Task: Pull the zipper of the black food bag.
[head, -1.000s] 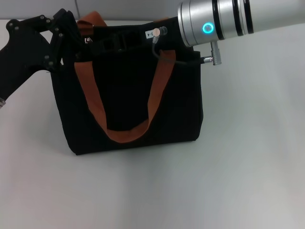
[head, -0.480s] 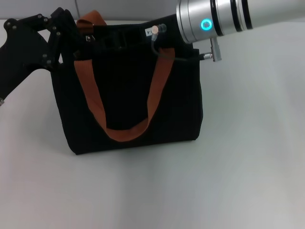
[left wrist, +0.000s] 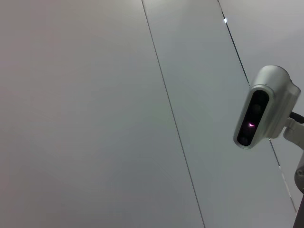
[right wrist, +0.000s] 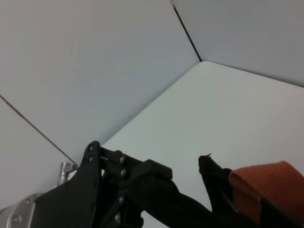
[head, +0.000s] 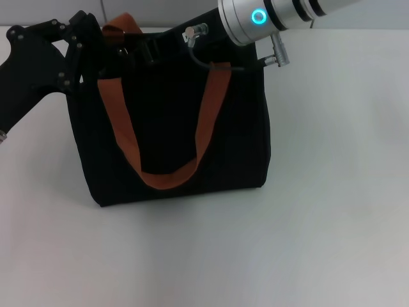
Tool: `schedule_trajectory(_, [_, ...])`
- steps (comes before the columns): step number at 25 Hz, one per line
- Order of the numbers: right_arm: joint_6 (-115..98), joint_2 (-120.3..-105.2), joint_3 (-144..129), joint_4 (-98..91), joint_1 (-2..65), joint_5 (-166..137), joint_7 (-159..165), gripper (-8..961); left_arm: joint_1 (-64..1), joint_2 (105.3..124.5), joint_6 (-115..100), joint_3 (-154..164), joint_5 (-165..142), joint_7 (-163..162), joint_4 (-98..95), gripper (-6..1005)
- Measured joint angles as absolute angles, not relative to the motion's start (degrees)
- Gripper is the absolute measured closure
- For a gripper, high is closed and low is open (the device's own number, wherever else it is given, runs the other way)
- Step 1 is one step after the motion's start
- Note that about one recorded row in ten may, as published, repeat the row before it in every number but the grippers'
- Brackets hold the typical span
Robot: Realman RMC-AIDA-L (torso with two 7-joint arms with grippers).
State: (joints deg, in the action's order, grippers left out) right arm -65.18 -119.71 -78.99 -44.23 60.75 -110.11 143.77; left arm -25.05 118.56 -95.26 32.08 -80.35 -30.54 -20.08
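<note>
Bag first: the black food bag (head: 172, 128) stands upright on the white tabletop (head: 319, 224), its front orange-brown handle (head: 163, 173) hanging in a loop down the near face and the second handle (head: 121, 25) peeking up behind the top edge at the left corner. The left gripper (head: 96, 51) is at that top left corner, pressed against the fabric beside the rear handle; from where I stand I cannot tell whether it has anything pinched or how wide it sits. The right arm (head: 268, 16) reaches in from the upper right, and the right gripper (head: 150, 48) lies along the bag's top edge near the middle, black against black, so its opening cannot be told either. The zipper itself is lost to view along the dark top edge.
</note>
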Motion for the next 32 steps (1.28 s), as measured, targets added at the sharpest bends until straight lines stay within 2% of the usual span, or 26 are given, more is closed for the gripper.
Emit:
schedule_trajectory(8, [-64.81,-119.62,-78.68,-45.85,60.56,-113.52,147.94,952,-24.98,118.56,-95.05,31.50,-80.35,-30.68,-20.04,970])
schedule_trajectory(18, [-64.66,-119.64,-78.63,-50.79,56.74,-116.13,151.21,952,-24.80,118.56,-93.74,31.43,-79.72,-30.41,-20.04,970])
schedule_trajectory(32, [-66.03,-119.49,-78.49,-60.79,47.94,-119.42,154.49,951,-24.51,118.41,-93.59,31.38,-78.82,-30.72,-20.04,969])
